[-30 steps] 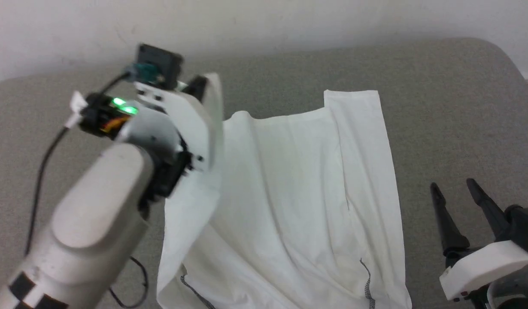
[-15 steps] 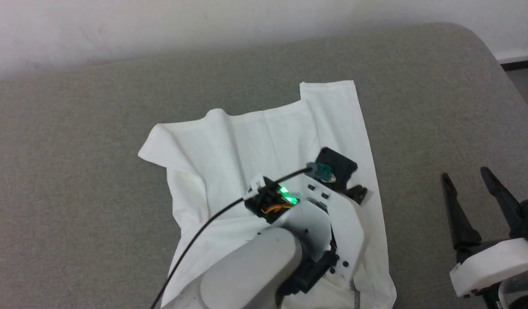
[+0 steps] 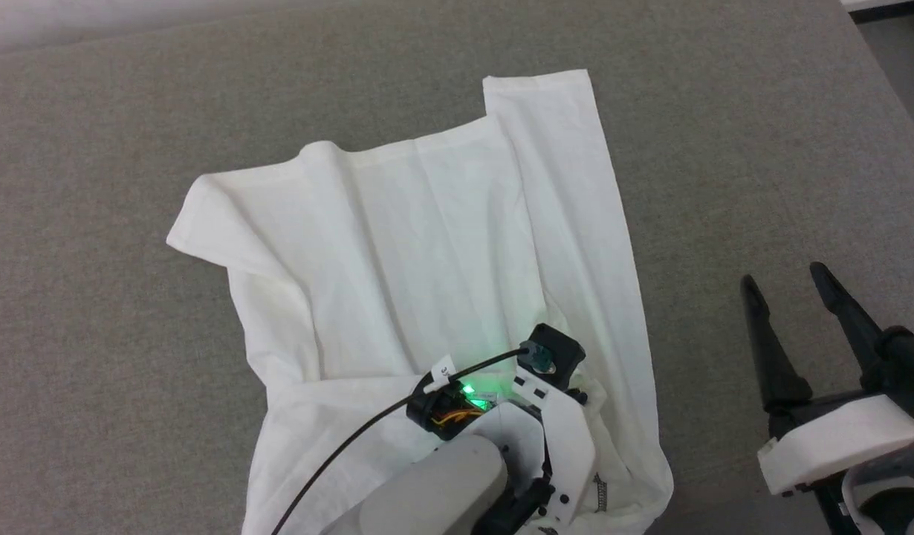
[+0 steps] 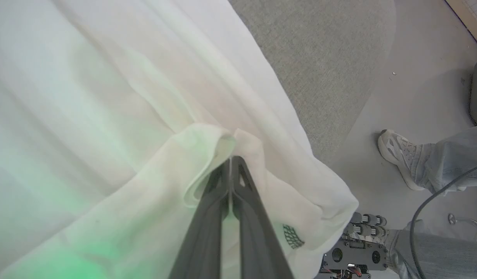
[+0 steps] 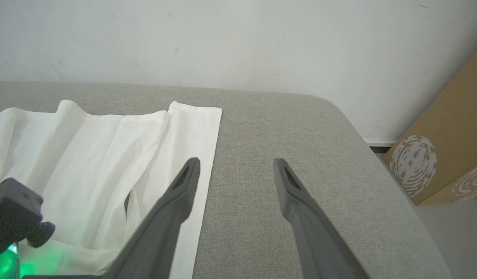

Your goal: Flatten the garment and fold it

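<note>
The garment (image 3: 427, 238) is a thin white top lying rumpled on the grey padded table (image 3: 93, 334), with one long strip reaching to the far right. Grey zigzag stitching (image 3: 599, 493) shows at its near hem. My left arm (image 3: 553, 423) hangs over the garment's near right part, its fingers hidden under the wrist. In the left wrist view my left gripper (image 4: 231, 161) is shut on a raised fold of the garment (image 4: 106, 97). My right gripper (image 3: 788, 290) stands open over bare table to the right of the cloth, and its fingers (image 5: 184, 186) hold nothing.
The table's right edge (image 3: 884, 82) curves down to the floor. A cardboard box (image 5: 448, 155) stands by the wall past that edge. A person's shoe (image 4: 397, 155) and jeans leg are on the floor near the table's corner. A black cable (image 3: 353, 438) trails from my left wrist.
My left gripper has swung from the garment's far left to its near right, carrying a part of the cloth over the body. The head camera has tilted down. The right gripper has stayed open.
</note>
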Motion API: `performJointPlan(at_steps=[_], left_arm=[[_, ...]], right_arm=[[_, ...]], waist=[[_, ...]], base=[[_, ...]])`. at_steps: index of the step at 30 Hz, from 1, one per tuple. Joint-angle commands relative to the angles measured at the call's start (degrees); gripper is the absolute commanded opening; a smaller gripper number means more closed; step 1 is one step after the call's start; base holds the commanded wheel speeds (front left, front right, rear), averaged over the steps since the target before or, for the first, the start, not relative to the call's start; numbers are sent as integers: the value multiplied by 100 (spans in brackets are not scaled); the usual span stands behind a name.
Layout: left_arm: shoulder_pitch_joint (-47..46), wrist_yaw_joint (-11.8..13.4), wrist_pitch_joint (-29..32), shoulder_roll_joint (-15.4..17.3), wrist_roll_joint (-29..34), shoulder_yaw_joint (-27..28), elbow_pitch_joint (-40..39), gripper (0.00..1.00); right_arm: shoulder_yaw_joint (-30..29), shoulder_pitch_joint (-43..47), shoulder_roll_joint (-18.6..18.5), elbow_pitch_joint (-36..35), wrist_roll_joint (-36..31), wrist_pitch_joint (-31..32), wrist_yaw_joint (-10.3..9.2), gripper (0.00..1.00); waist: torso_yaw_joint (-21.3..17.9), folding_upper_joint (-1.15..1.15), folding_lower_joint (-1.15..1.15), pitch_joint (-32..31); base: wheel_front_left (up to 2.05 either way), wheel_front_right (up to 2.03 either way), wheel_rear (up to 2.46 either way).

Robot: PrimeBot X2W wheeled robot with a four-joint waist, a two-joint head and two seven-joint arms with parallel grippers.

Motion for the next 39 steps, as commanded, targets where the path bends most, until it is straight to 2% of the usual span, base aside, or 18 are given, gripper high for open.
performJointPlan(at_steps=[1,8,12,16,24,32,39], left_arm=[[89,-92,-153,-37,-73,-1,120,100],[4,-265,-754,-47,-77,112,-176,100],[44,-230,-1094,165,-88,335,-766,100],[157,1,-1394,552,-41,671,-1399,100],[427,663,-2003,1548,218,1530,-2239,100],[883,1185,-2821,2450,350,2494,-2524,100],[1477,1405,-3389,3156,315,3244,-2535,100]], right_arm=[[54,-134,35,76,-8,-42,-11,100],[19,-187,59,367,44,-39,-11,100],[-26,-154,58,569,115,4,-11,100],[-124,-143,26,804,204,11,-11,100],[-259,-282,-106,1292,381,-57,-11,100],[-345,-497,-176,1721,549,-65,-11,100],[-380,-893,-301,2456,821,116,-11,100]], waist=[[-16,0,-1,112],[194,0,-1,-250],[352,0,-1,-581],[500,0,-1,-815],[694,0,-1,-1081],[855,0,-1,-1127],[983,0,-1,-1058]], base=[[0,0,0],[0,0,0],[0,0,0],[0,0,0],[0,0,0],[0,0,0],[0,0,0]])
